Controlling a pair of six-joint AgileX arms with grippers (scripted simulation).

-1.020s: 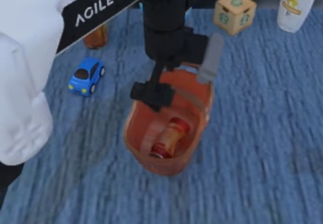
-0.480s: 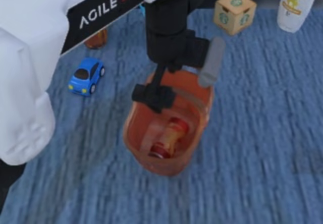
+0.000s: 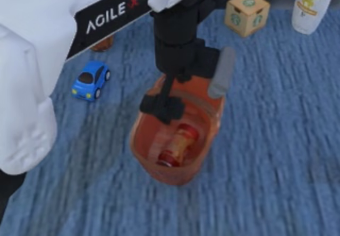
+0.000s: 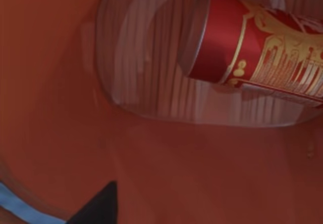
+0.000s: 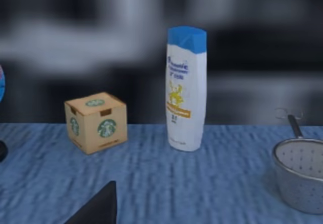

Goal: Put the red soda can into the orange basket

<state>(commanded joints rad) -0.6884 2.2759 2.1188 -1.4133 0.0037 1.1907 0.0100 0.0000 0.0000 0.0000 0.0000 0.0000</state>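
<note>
The red soda can [image 3: 179, 144] lies on its side on the slatted bottom of the orange basket [image 3: 137, 140], in the middle of the blue cloth. My left gripper [image 3: 162, 107] hangs open just above the basket's far end, a short way from the can and holding nothing. The left wrist view looks down inside the basket [image 4: 50, 93]: the can [image 4: 252, 42] rests there with its gold print showing, and one dark fingertip [image 4: 103, 204] is clear of it. My right arm is parked out of the top view, with one of its fingertips [image 5: 101, 206] above the cloth.
A blue toy car [image 3: 91, 80] stands left of the basket, and a brown object [image 3: 101, 43] is half hidden under my left arm. A cardboard box [image 3: 247, 13] and a white shampoo bottle [image 3: 311, 5] stand at the back right. A metal strainer [image 5: 301, 173] sits near them.
My left arm has shifted slightly to the right over the basket. The can has stayed where it lies.
</note>
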